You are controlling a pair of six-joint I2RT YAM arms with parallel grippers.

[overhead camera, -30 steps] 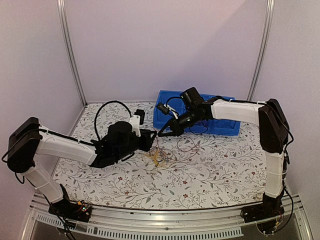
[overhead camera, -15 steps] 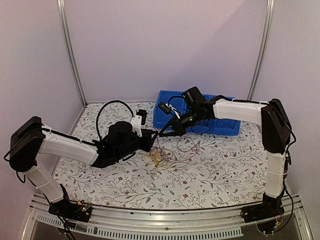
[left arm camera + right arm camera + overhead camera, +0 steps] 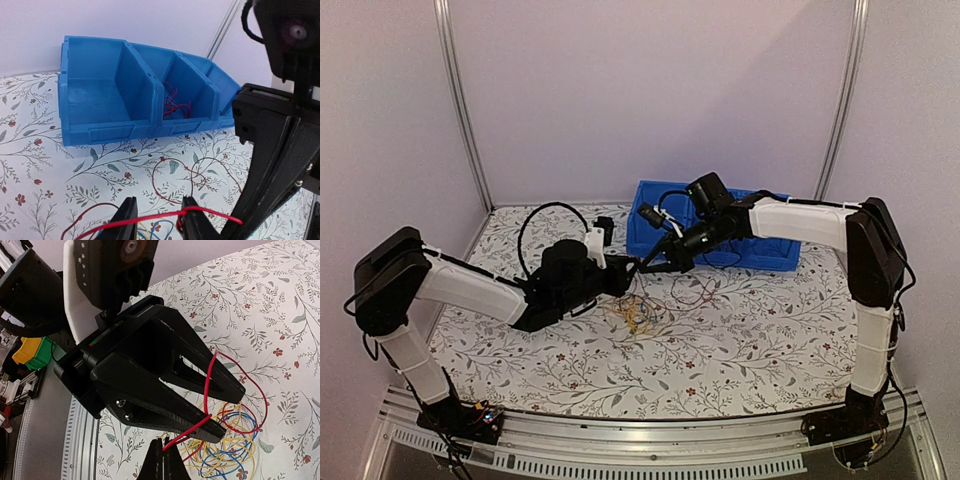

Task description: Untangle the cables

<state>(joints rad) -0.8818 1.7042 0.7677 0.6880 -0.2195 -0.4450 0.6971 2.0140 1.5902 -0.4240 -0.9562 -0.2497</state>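
Cables (image 3: pixel 638 315) lie in loose pile on floral table (image 3: pixel 740 340), front-centre. Just behind, L gripper (image 3: pixel 158 202): fingers apart, red cable (image 3: pixel 165 216) crossing the gap. R gripper (image 3: pixel 161 452): tips pinched shut on same cable. Blue bin (image 3: pixel 100 132) at back, w/ dividers.

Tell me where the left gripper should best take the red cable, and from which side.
Probably the straight stretch of the red cable crossing the open left gripper: close there, fingers on either side of it. The right gripper pinches its end, so this part hangs clear above the yellow and blue loops.
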